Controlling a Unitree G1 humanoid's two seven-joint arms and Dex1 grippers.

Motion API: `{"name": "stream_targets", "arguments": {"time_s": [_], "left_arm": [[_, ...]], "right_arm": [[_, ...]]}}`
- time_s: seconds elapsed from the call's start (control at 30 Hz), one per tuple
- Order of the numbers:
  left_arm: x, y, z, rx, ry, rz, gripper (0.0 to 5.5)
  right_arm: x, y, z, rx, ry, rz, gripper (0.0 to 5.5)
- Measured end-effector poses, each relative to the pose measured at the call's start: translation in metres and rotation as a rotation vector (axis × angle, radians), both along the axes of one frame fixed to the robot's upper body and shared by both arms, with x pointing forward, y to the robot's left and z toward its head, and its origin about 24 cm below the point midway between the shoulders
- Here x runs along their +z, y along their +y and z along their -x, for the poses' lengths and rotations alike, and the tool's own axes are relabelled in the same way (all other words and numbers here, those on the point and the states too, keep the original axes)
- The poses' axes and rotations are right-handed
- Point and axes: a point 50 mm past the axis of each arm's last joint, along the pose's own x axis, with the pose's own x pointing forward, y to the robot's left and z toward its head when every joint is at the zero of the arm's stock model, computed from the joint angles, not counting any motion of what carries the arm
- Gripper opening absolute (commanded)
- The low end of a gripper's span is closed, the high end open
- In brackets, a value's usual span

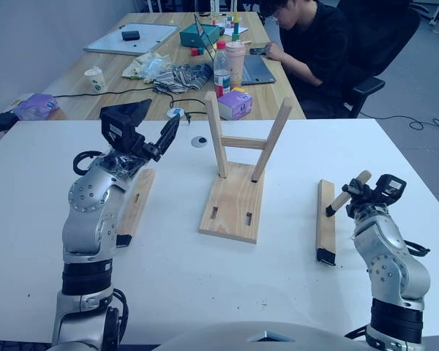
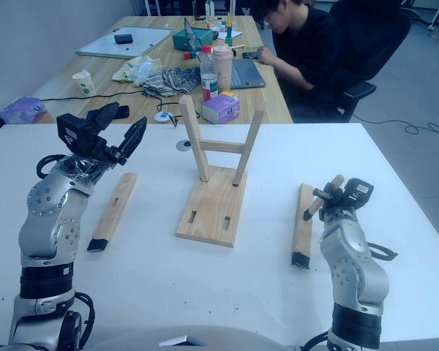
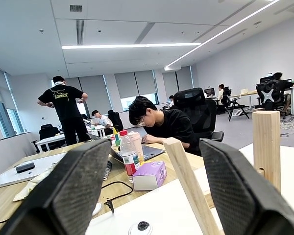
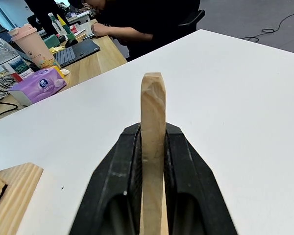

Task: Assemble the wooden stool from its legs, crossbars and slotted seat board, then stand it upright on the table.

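**Position of parts.** The slotted seat board [image 1: 236, 196] lies flat near the middle of the white desk [image 1: 278, 285]. Two legs [image 1: 217, 135] [image 1: 272, 139] stand in it, joined by a crossbar [image 1: 243, 142]. Two slots at its near end are unfilled. One loose leg [image 1: 135, 205] lies flat to the left of the board and a second loose leg [image 1: 325, 219] lies flat to the right. Each has a dark cap on its near end.

**End effectors.** The left end effector [image 2: 122, 124] hangs above the far end of the left loose leg, fingers spread wide, holding nothing. The right end effector [image 4: 153, 132] is closed on a loose crossbar [image 4: 153, 93], which stands out beyond the fingertips, its dark end set on the right loose leg at the slot.

**Handling assessment.**
- The parts are bare wood and are judged stiff, light and not fragile. The dry surface should give the pads fair friction.
- The held crossbar is slender and could pivot between two fingers if pushed off-axis. A hold near its middle, with the insertion end left free, appears soundest.
- The loose legs are best taken across their narrow faces at mid-length, clear of the slot and the capped end.
- The half-built assembly looks top-heavy, and the tightness of its joints cannot be judged. The board should be steadied while further parts are pressed in.
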Motion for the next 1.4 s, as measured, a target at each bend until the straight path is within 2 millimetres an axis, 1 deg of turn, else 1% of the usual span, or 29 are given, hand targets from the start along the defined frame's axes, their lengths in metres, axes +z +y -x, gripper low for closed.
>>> {"name": "stream_targets", "arguments": {"time_s": [0.07,0.2,0.3,0.4,0.6,0.7,0.8,0.83,0.87,0.93,1.0,1.07,1.1,1.13,1.2,1.3,1.4], "left_arm": [[0.000,0.000,0.000,-0.003,0.004,0.000,3.29],[0.000,0.000,0.000,-0.003,0.005,-0.002,3.29],[-0.004,0.002,0.003,0.007,0.016,-0.003,3.29],[-0.004,0.002,0.004,0.010,0.016,-0.002,3.29],[-0.004,0.001,0.003,0.007,0.017,-0.001,3.29],[-0.005,0.001,0.002,0.005,0.021,0.001,3.29],[-0.006,0.000,0.002,0.003,0.023,0.008,3.29],[-0.006,-0.001,0.002,0.003,0.023,0.010,3.29],[-0.007,-0.001,0.002,0.003,0.023,0.011,3.29],[-0.006,-0.001,0.002,0.004,0.020,0.011,3.29],[-0.006,0.000,0.002,0.004,0.013,0.011,3.29],[-0.005,0.000,0.002,0.013,0.009,0.014,3.29],[-0.005,0.001,0.002,0.016,0.009,0.015,3.29],[-0.005,0.001,0.002,0.020,0.009,0.016,3.29],[-0.005,0.001,0.002,0.020,0.009,0.016,3.29],[-0.005,0.001,0.002,0.020,0.008,0.015,3.29],[-0.005,0.001,0.001,0.022,0.008,0.009,3.29]], "right_arm": [[-0.007,0.002,0.003,0.056,-0.051,0.078,0.40],[-0.022,-0.001,0.019,0.199,-0.173,0.209,0.40],[-0.030,-0.002,0.023,0.274,-0.239,0.237,0.40],[-0.034,-0.004,0.023,0.307,-0.266,0.250,0.40],[-0.033,-0.010,0.013,0.373,-0.263,0.278,0.40],[-0.032,-0.016,0.005,0.413,-0.245,0.279,0.40],[-0.030,-0.022,-0.008,0.465,-0.219,0.277,0.40],[-0.030,-0.025,-0.013,0.468,-0.213,0.256,0.40],[-0.029,-0.032,-0.017,0.477,-0.198,0.247,0.40],[-0.029,-0.039,-0.019,0.474,-0.199,0.200,0.40],[-0.028,-0.049,-0.016,0.484,-0.199,0.173,0.40],[-0.029,-0.057,-0.009,0.486,-0.206,0.143,0.40],[-0.030,-0.059,-0.005,0.483,-0.215,0.125,0.40],[-0.031,-0.061,0.003,0.492,-0.223,0.119,0.40],[-0.031,-0.061,0.009,0.501,-0.237,0.125,0.40],[-0.033,-0.061,0.026,0.522,-0.267,0.161,0.40],[-0.034,-0.061,0.029,0.528,-0.277,0.175,0.40]]}}
